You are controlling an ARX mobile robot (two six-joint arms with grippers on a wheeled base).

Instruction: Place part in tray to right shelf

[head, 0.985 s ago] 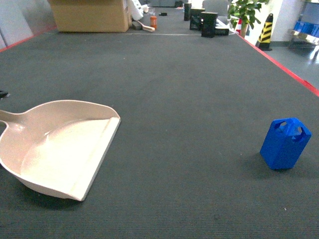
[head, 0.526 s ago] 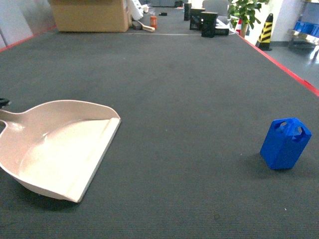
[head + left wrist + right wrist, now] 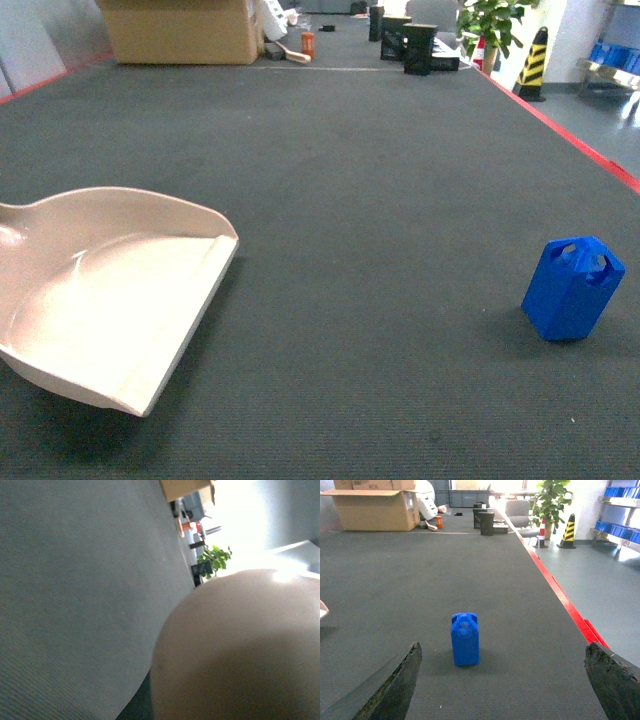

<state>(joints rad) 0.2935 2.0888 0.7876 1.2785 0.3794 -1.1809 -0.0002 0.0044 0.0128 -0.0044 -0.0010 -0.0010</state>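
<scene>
Lining the wide-open right gripper (image 3: 502, 680) straight onto the upright part (image 3: 465, 639) should work before the tray (image 3: 110, 300); left fingers unseen, can't tell.

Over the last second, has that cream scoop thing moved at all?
Yes. The tray has lifted and tipped, its handle end swinging toward the left edge of the head view, while the blue part stayed put.

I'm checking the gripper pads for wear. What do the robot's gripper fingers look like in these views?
Only the right gripper shows: two dark, near-black fingers at the lower corners of the right wrist view, with rough, scuffed surfaces and greenish-brown speckling along the edges. No cables or markings are visible. The left gripper is out of view; a beige surface covers the lower right of its camera's view.
</scene>
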